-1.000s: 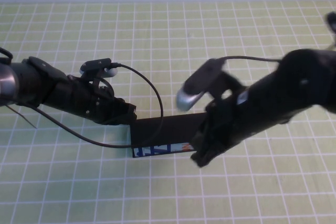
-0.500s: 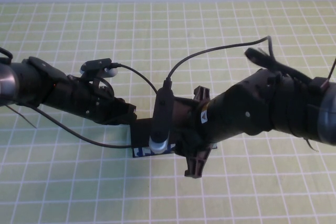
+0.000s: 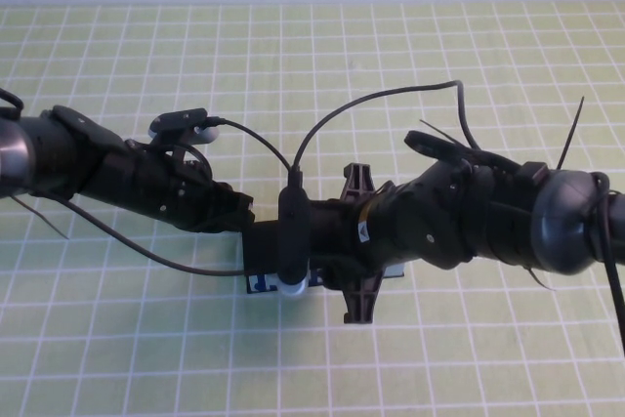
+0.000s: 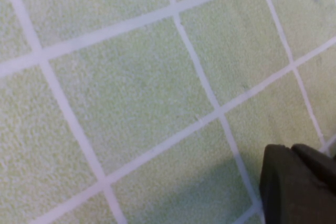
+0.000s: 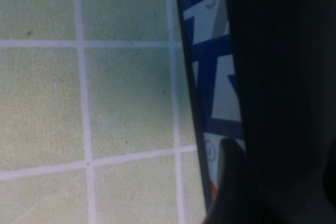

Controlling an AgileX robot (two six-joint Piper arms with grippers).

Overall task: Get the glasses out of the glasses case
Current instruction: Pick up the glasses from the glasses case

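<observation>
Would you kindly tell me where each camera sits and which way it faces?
High view: raised on the robot's side, angled down at the mat; both arms show, left end effector and right end effector at the glasses case.
Left wrist view: faces the mat; a dark corner shows.
Right wrist view: faces the case's printed side, shared with the high view.

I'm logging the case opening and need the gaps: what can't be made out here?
- Glasses: not seen in any view.
- Glasses case lid, high view: mostly covered by the right arm.
- Right claw: opening unclear.
- Left claw at the case's left end: opening unclear.
</observation>
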